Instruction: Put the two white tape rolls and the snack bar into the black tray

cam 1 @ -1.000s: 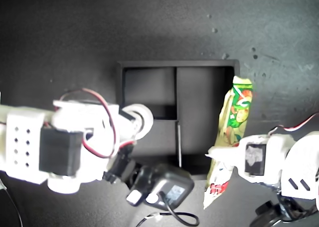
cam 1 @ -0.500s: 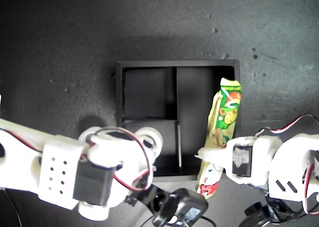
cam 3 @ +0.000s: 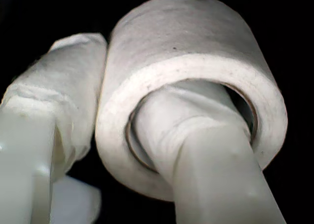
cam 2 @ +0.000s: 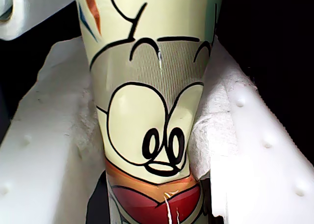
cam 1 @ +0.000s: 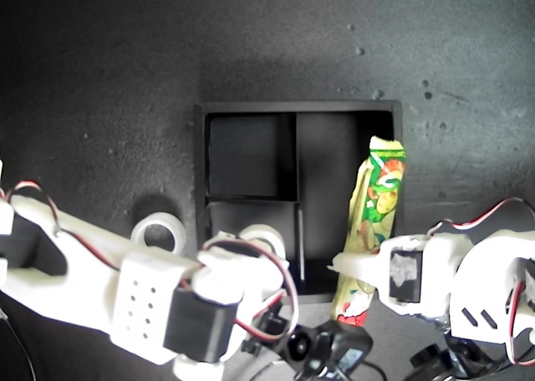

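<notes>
my first gripper has its fingers pressed tight on both sides of the bar, near its low end. in the exterior view the bar stands up on a slant over the tray's wall at that view's right, beside the long part. my first gripper is on the exterior view's right.

my second gripper holds a roll. one finger goes through the hole and the other finger sits on the outside, so the roll's wall is pinched between them. in the exterior view that roll is just over the small part of the tray nearest the arms. the other roll lies flat on the tabletop, just beside the tray on the exterior view's left.

i think the bar is light and soft, and its wrapper looks shiny and slippery, so a hold near the middle would keep it from drooping. the rolls look light and stiff, and pinching the wall through the hole seems a good way to hold them.

the second arm covers most of the near part of the tray, so i cannot see if the roll touches the tray floor. the bar's low end shows just below my first gripper. both wrist views are too close to show the tray.
</notes>
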`<action>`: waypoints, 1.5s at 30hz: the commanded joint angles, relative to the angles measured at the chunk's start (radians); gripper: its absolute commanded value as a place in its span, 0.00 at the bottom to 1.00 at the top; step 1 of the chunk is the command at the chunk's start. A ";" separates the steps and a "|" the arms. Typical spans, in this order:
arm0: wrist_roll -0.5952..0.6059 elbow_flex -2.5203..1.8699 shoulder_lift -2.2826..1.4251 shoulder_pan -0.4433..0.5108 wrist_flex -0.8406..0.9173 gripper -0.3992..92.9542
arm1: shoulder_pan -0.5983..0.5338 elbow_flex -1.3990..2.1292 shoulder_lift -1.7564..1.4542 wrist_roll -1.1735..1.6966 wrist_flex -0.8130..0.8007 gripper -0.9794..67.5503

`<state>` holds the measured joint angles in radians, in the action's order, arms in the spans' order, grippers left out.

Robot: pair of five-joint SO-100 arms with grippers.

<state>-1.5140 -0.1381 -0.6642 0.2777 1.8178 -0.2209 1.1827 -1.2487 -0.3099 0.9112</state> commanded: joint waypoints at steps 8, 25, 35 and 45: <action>-0.028 -0.026 -0.084 0.017 0.020 0.00 | -0.002 -0.035 -0.006 -0.017 -0.005 0.01; -0.057 -0.153 -0.176 0.029 0.020 0.19 | -0.009 -0.035 -0.005 -0.003 0.038 0.44; -0.055 -0.172 -0.198 0.026 0.020 0.19 | -0.014 -0.061 -0.005 -0.002 0.106 0.48; -0.173 -0.824 -0.807 -0.066 0.002 0.18 | 0.219 -0.428 -0.017 -0.373 0.825 0.42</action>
<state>-1.6322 -0.7823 -1.2287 0.2393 1.8178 -0.1028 0.8851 -1.2471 -0.4525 1.4880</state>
